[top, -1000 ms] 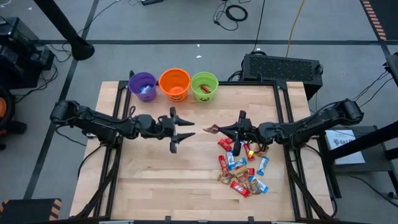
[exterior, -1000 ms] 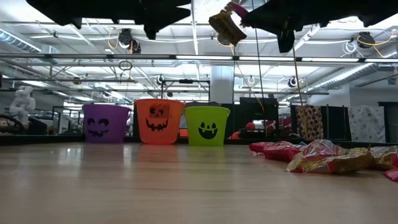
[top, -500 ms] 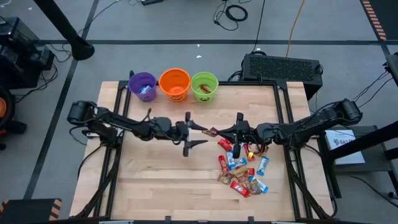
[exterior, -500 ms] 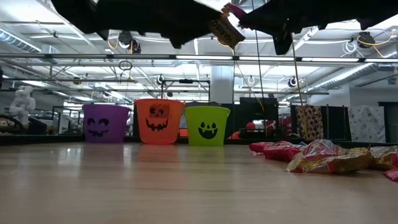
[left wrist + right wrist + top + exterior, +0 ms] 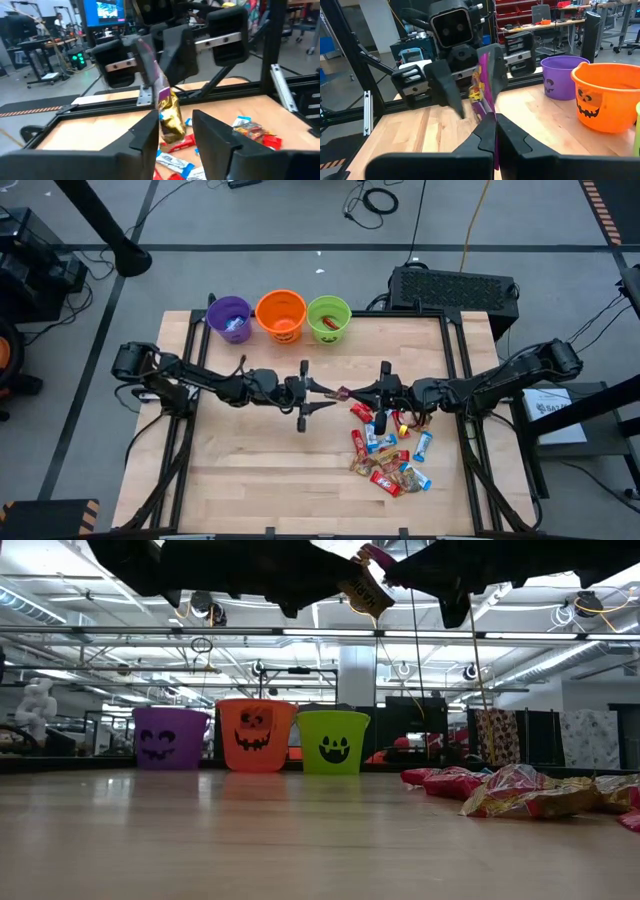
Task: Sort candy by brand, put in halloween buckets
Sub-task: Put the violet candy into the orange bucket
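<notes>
High view: candy pile on table just right of mid-air candy (image 5: 343, 392)

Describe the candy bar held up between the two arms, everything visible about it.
The candy bar is a small crinkled foil packet, gold-brown with a purple end. It hangs in the air above the table, roughly upright, not lying flat. The right gripper pinches its purple end with shut jaws. The left gripper has its jaws on either side of the gold end; contact there is unclear.

Buckets purple (image 5: 230, 319), orange (image 5: 281, 315), lime (image 5: 329, 319) w/ dark faces; held candy (image 5: 169, 117) prob. gold-purple.
</notes>
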Available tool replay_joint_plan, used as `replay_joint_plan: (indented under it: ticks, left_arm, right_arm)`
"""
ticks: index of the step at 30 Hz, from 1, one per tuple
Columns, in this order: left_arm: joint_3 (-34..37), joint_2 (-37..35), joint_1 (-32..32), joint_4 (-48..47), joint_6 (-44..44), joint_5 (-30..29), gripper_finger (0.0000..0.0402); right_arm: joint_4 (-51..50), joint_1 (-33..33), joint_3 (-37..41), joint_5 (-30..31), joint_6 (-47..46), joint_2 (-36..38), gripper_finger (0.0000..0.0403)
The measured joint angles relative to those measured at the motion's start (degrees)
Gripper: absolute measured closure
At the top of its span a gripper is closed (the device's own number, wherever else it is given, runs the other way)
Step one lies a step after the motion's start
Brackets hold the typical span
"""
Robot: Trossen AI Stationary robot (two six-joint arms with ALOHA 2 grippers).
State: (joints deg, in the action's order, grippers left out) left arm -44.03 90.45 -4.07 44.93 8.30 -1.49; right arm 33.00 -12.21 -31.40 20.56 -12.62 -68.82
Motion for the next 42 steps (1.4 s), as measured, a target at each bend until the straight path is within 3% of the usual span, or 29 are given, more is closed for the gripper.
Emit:
replay_joint_plan:
  ticks: [11,17,26,31,37,42]
  left_arm:
    - [0.0,0.0,0.34,0.02,1.15,-0.3,0.0363]
    - [0.0,0.0,0.34,0.0,1.2,-0.48,0.0374]
    - [0.07,-1.55,0.37,-0.5,0.67,-1.89,0.0377]
    - [0.15,-5.72,0.63,-0.18,-6.6,-6.71,0.0377]
    - [0.42,-13.2,2.3,0.33,-14.12,-7.97,0.0377]
    - [0.39,-15.1,2.99,11.18,-19.76,-6.06,0.0377]
  right_arm:
    - [-1.14,0.0,0.0,0.04,0.02,0.0,0.0403]
    - [-1.17,-0.15,0.0,0.35,-0.04,0.0,0.0393]
    - [-4.4,-0.55,0.0,2.15,-0.14,3.76,0.0259]
    - [-13.51,-0.52,-0.02,2.21,-1.14,8.93,0.0194]
    - [-20.38,-0.52,-0.02,2.21,-4.09,11.87,0.017]
    - [-21.16,-0.52,-0.02,2.03,-4.31,11.79,0.0176]
